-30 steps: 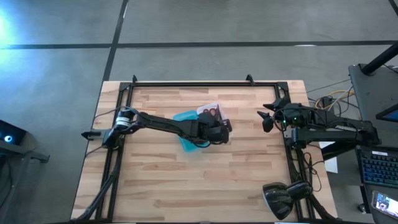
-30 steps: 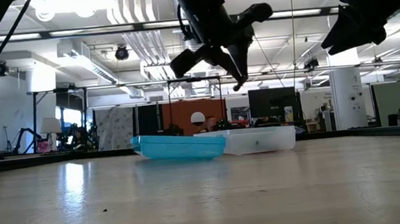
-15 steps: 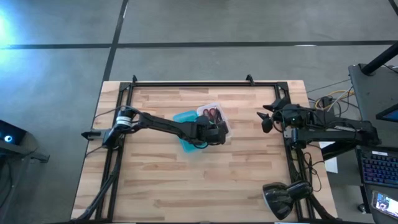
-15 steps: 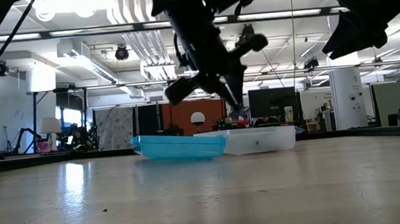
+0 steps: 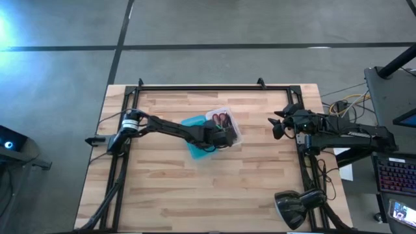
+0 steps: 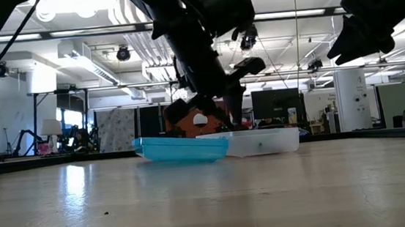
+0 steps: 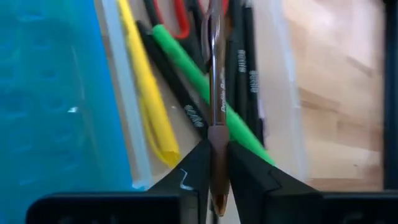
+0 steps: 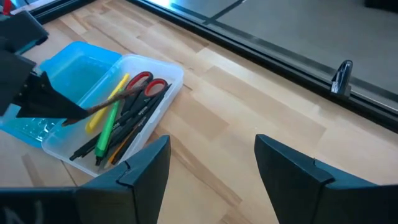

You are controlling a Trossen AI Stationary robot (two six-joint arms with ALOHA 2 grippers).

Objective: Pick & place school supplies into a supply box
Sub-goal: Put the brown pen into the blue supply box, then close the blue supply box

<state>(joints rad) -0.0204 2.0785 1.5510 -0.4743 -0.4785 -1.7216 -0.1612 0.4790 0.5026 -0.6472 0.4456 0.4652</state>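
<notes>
The left gripper reaches over the middle of the wooden table, its fingers pinched narrow on a thin dark brown pencil, held just above the clear tray of the supply box. In the left wrist view the pencil runs straight out from between the fingertips, its long axis lying nearly along the tray's length and in line with the supplies beneath it. In the right wrist view it shows as a slim brown rod slanting over the tray, its free end above the red-handled scissors.

Inside the tray, a yellow pencil, a green pencil and several dark pens lie roughly parallel, lengthwise in the tray, with the scissors at one end. The teal-blue lid lies open to the left of the tray, joined to it.

The right gripper hangs above the table's right edge, well apart from the box, its fingers spread wide and holding nothing. In the low view, the box sits flat on the table under the left arm.
</notes>
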